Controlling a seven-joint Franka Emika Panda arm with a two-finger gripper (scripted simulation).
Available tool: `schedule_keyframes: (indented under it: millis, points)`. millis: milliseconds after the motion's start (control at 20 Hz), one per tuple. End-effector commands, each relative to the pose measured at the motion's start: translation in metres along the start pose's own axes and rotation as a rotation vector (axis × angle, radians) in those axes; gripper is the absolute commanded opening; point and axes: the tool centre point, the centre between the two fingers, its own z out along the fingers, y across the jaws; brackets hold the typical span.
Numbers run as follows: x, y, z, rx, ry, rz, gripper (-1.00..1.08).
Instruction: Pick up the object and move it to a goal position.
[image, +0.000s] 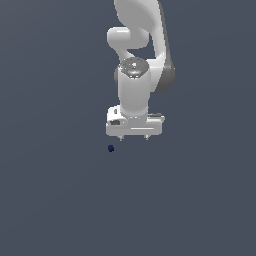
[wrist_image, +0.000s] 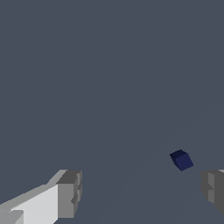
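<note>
The object (image: 110, 148) is a tiny navy thing lying on the plain grey floor (image: 50, 200), a little left of centre in the exterior view, just below and left of my gripper (image: 133, 137). In the wrist view it sits in the lower right (wrist_image: 181, 159), and there it looks faceted, more like a small cube than a ball; I cannot settle which. My jaws stand wide apart with nothing between them, and the object lies close to one finger (wrist_image: 214, 188), off the gap's middle, well apart from the other (wrist_image: 69, 194).

As I judge it, the pick has not yet begun and I need to centre over the object before going down. The main risk is that offset: if I drop from here, the near finger may land on the object or knock it away rather than straddle it. It is so small against my span that a shallow close could pass above it, or pinch an edge and flick it out. If it is round, a nudge would send it rolling.

No goal marker shows in either view, so I cannot tell where it must go. The near finger is cut off at the frame edge, my fingertips are barely visible from outside, and my height above the floor is hard to read.
</note>
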Motion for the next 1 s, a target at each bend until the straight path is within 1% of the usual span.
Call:
schedule_keyframes:
  millis: [0,100,450,700,950]
  points:
    - [0.0,0.0,0.0,0.0,0.0,0.0,1.0]
    - [0.0,0.001,-0.001,0.0,0.0,0.0,1.0]
    - [-0.003,0.017,-0.006,0.005,-0.005,0.012,1.0]
    - [-0.003,0.018,-0.006,0.004,-0.005,0.01,1.0]
    - [-0.005,0.024,0.0,0.001,-0.006,-0.015,1.0]
